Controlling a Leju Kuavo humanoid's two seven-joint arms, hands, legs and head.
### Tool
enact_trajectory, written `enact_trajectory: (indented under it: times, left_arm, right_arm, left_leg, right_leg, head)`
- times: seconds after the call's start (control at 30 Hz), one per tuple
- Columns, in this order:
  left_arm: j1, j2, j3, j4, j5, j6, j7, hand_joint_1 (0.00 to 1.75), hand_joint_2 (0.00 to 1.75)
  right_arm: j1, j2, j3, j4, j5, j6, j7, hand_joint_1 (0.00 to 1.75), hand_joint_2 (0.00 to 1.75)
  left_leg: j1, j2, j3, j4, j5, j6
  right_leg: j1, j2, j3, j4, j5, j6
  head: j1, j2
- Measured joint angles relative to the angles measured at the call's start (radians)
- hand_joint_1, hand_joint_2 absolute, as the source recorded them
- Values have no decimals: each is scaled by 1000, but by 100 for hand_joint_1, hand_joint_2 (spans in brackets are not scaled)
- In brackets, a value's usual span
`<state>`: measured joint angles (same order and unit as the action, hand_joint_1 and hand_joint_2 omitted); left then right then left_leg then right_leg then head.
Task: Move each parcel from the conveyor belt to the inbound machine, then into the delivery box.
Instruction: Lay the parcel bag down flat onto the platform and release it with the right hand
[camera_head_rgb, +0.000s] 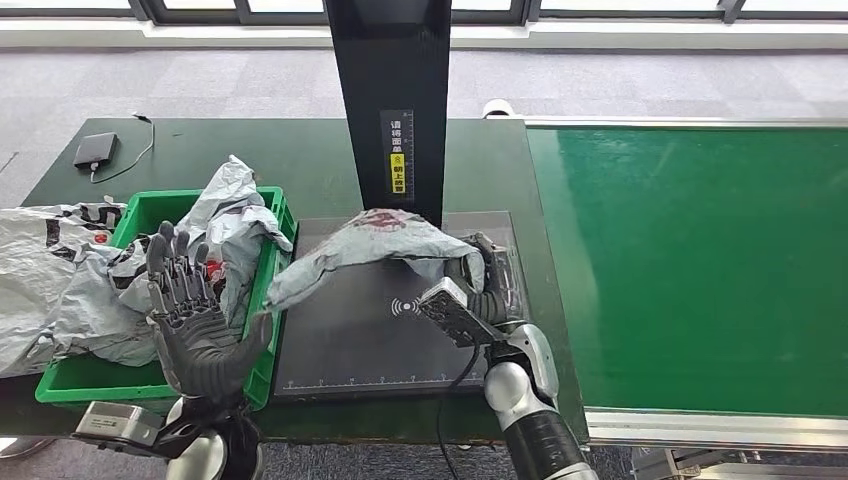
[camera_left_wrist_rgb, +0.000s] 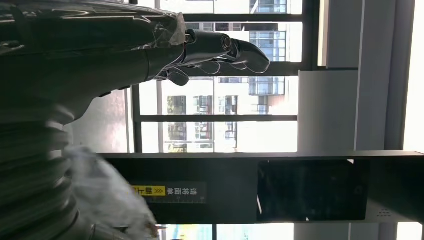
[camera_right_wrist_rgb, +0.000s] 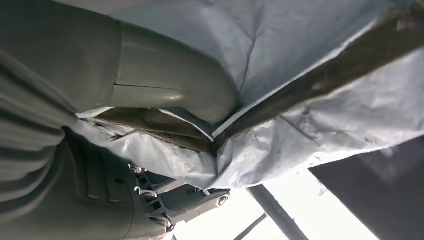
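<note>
Right now the right hand (camera_head_rgb: 487, 285) holds a grey parcel (camera_head_rgb: 375, 243) by its edge, lifted over the black scanner plate (camera_head_rgb: 350, 350) in the middle of the frame. At the lower left, the left hand (camera_head_rgb: 195, 315) is raised with fingers spread wide, holding nothing, just in front of the green box (camera_head_rgb: 70, 380), which has more grey bags (camera_head_rgb: 60, 270) in it. On the right lies the green belt (camera_head_rgb: 700, 270).

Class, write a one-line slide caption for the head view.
Right robot hand holds a grey parcel over the inbound machine's scan plate; left robot hand open by the green box.
</note>
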<state>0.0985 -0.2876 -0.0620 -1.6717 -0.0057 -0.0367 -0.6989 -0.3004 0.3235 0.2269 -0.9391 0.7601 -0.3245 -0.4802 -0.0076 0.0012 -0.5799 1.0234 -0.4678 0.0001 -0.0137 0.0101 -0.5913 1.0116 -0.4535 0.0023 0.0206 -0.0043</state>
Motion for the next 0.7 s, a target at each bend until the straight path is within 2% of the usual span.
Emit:
enact_trajectory:
  times: [0.07,0.2,0.4,0.53,0.7]
  left_arm:
    - [0,0,0,4,0,0,0,0,175]
    - [-1,0,-1,9,-6,2,0,0,175]
    - [-1,0,-1,9,-7,16,0,0,175]
    - [-1,0,-1,10,-8,21,0,0,175]
    - [-2,0,-1,16,-7,23,0,0,175]
  right_arm:
    - [-2,0,12,19,12,1,13,171,175]
    - [-5,1,18,59,5,3,35,0,175]
    - [-13,1,16,135,-52,-18,54,0,175]
    - [-15,1,9,166,-67,-29,41,0,0]
    - [-18,2,1,188,-75,-39,42,0,0]
  left_leg:
    - [0,0,0,0,0,0]
    - [0,0,-1,0,0,0]
    - [0,0,0,0,0,0]
    - [0,0,0,0,0,0]
    - [0,0,0,0,0,0]
  right_leg:
    - [0,0,0,0,0,0]
    - [0,0,0,0,0,0]
    - [0,0,0,0,0,0]
    - [0,0,0,0,0,0]
    - [0,0,0,0,0,0]
  head:
    - [0,0]
    - [0,0]
    - [0,0]
    - [0,0]
    - [0,0]
